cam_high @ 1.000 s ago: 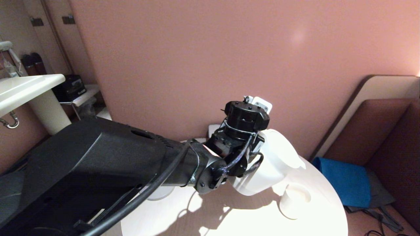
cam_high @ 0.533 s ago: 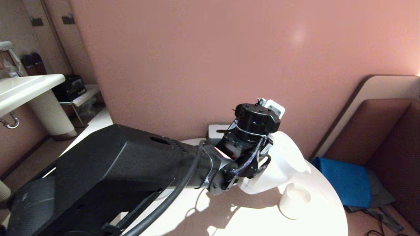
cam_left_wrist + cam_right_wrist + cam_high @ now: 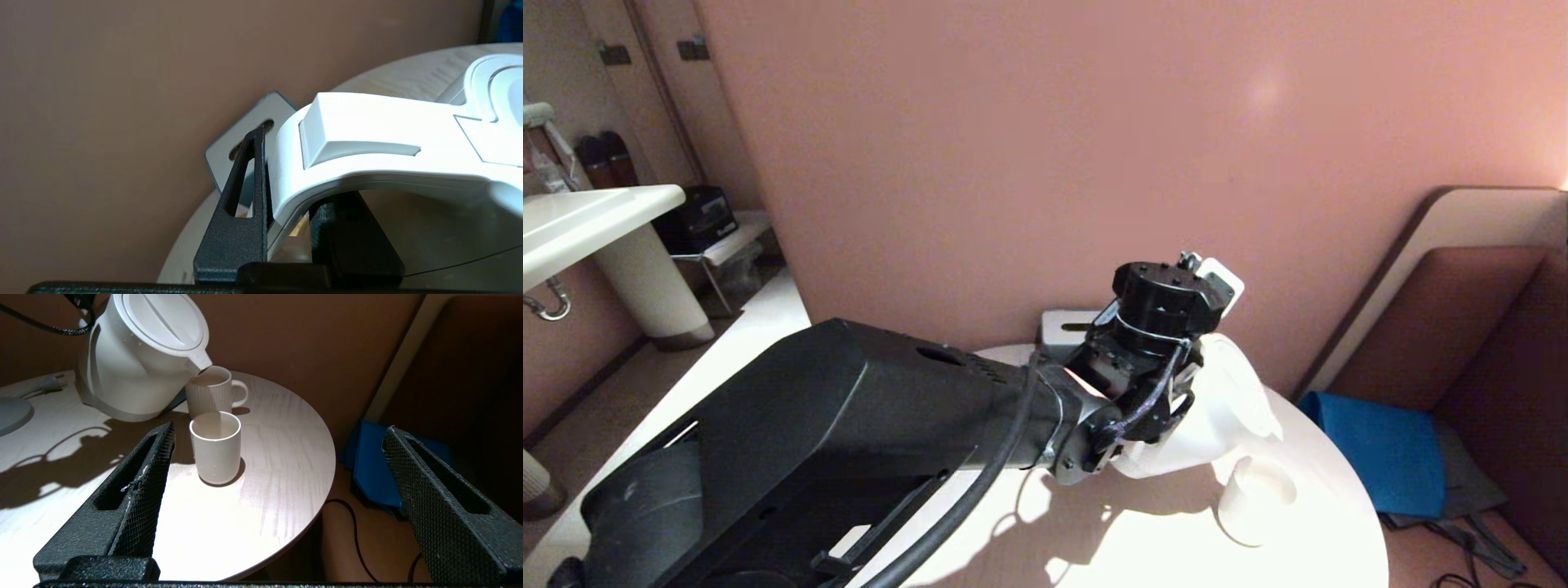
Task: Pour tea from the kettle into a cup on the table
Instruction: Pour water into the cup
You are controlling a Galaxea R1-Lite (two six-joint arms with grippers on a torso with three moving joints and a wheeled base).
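Smooth white plastic kettle (image 3: pixel 139 363), tilted over ribbed mug (image 3: pixel 208 396)

left gripper (image 3: pixel 286 220) clamped, right gripper (image 3: pixel 278 498) wide apart

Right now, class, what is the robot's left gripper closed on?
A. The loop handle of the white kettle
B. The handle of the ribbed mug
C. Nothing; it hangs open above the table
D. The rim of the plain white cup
A: in the left wrist view the left gripper has its fingers clamped on the loop handle of the kettle, which is tilted spout-down toward the cups.
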